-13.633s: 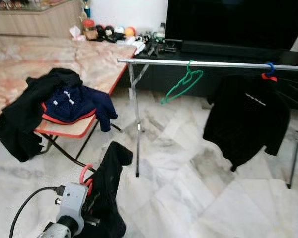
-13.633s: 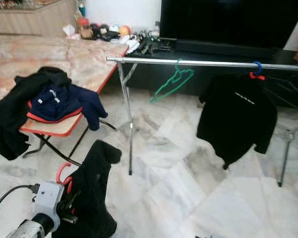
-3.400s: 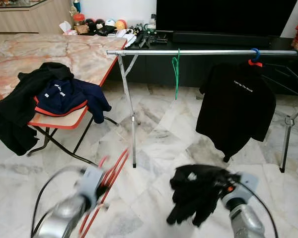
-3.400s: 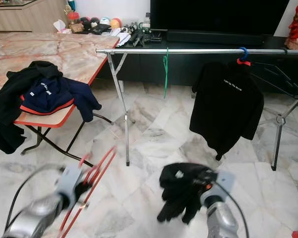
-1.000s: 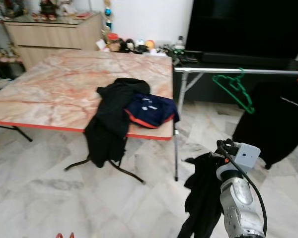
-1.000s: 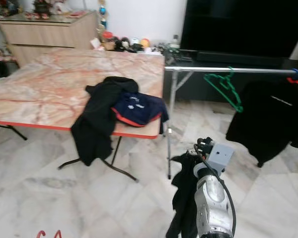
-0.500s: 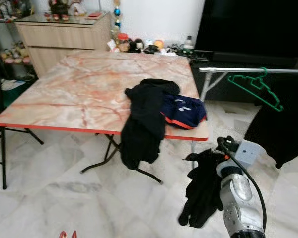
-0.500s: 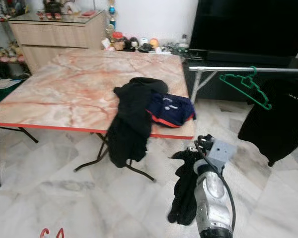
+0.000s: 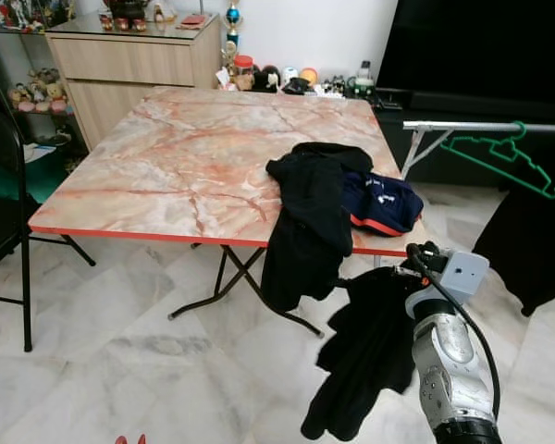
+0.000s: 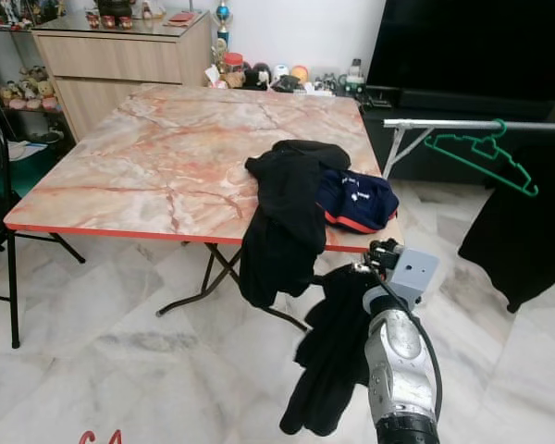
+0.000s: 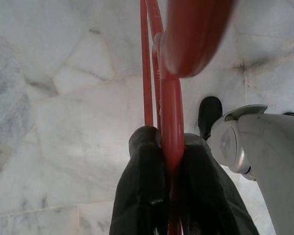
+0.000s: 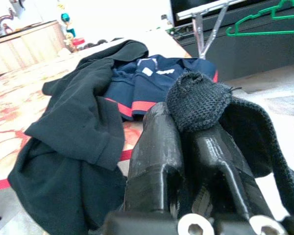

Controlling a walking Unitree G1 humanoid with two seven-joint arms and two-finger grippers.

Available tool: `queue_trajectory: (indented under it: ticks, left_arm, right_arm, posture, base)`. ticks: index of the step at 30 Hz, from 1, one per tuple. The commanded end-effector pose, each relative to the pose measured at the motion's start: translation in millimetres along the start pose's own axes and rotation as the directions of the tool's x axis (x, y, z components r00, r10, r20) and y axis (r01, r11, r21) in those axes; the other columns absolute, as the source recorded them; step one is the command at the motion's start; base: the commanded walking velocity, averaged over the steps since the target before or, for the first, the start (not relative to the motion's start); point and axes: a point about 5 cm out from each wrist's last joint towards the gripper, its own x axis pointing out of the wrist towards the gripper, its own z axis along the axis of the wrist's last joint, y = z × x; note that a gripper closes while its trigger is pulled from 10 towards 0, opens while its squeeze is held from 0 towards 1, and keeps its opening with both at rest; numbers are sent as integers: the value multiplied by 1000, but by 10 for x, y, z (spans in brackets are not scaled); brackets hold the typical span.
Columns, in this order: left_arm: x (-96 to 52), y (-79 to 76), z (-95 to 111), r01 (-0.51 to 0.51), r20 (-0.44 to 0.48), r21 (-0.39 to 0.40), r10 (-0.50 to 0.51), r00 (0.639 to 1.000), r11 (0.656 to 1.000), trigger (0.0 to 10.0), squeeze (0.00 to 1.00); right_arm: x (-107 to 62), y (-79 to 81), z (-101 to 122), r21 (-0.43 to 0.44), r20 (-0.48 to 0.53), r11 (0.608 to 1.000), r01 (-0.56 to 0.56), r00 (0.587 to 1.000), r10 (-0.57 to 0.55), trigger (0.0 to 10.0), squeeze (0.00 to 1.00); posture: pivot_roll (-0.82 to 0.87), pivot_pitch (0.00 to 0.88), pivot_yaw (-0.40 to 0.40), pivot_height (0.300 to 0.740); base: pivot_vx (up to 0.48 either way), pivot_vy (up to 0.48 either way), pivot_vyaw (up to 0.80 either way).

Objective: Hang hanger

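Red hanger (image 11: 170, 112) clamped between left claw (image 11: 172, 166) fingers, low over marble floor (image 11: 68, 117). Right claw (image 12: 186, 142) clenched on black garment (image 9: 375, 342), hanging beside table (image 9: 194, 157) edge. On table: black jacket (image 9: 305, 217), navy shirt (image 9: 381, 202). Beyond: green hanger (image 9: 499, 159) on metal rail (image 9: 472, 126).
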Motion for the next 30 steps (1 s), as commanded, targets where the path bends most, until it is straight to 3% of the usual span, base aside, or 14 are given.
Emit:
queue_trajectory:
  ticks: [1, 16, 22, 30]
  left_arm:
    - [0, -41, -30, 15, -4, -1, -15, 1000, 1000, 10000, 0]
    - [-5, -60, -83, 27, -18, 14, -26, 999, 1000, 10000, 0]
    - [-9, -77, -115, 32, -26, 19, -31, 999, 999, 10000, 0]
    - [-11, -81, -130, 37, -30, 26, -36, 999, 999, 10000, 0]
  right_arm:
    - [34, 4, 128, -9, 58, 1000, -9, 998, 9, 10000, 0]
    - [36, 43, 159, -27, 68, 999, -35, 997, 37, 10000, 0]
    - [49, 98, 235, -96, 100, 992, -79, 991, 89, 10000, 0]
    - [164, 260, 583, -79, 200, 986, -148, 966, 161, 10000, 0]
  posture:
    - [36, 0, -18, 740]
    - [36, 5, -11, 740]
    - [35, 11, -11, 740]
    - [28, 11, -3, 740]
  base:
    - [0, 0, 0]
    - [308, 0, 0]
    - [374, 0, 492]
    - [380, 0, 191]
